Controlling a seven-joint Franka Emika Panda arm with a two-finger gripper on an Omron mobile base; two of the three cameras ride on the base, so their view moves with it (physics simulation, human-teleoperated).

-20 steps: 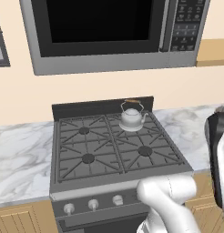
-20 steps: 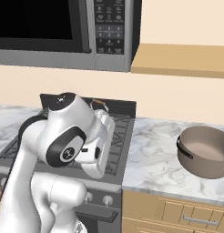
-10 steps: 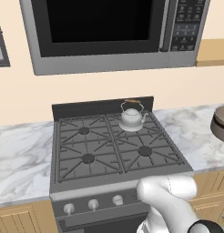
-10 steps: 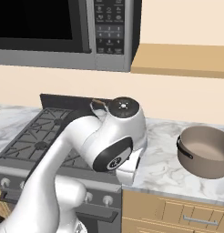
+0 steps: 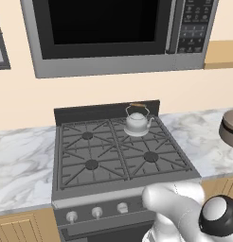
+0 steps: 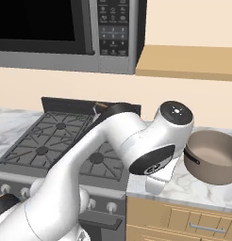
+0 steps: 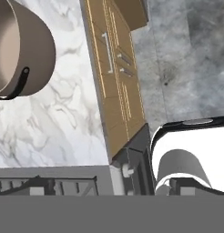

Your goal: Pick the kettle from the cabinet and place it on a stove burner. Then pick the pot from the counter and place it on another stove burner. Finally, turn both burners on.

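The small silvery kettle (image 5: 137, 121) stands on the stove's (image 5: 119, 156) back right burner. The wide taupe pot (image 6: 215, 156) sits on the white marble counter (image 6: 198, 188) to the right of the stove, and also at the right edge of the left base view (image 5: 230, 127). My gripper (image 6: 155, 184) hangs low over the counter's front edge, just left of the pot and apart from it. It holds nothing and is open. In the hand view the pot (image 7: 25, 50) fills the upper left corner, its dark side handle facing me. The tan cabinet (image 6: 186, 62) is above the pot.
A grey microwave (image 5: 113, 33) hangs over the stove. Round knobs (image 5: 96, 212) line the stove front. Light wooden drawers (image 7: 114, 68) lie below the counter, with grey floor (image 7: 186, 59) beyond. My arm's white elbow (image 6: 151, 141) spans the stove's right side.
My arm has swung right, from over the stove to the counter beside the pot. The kettle and the pot have not moved.
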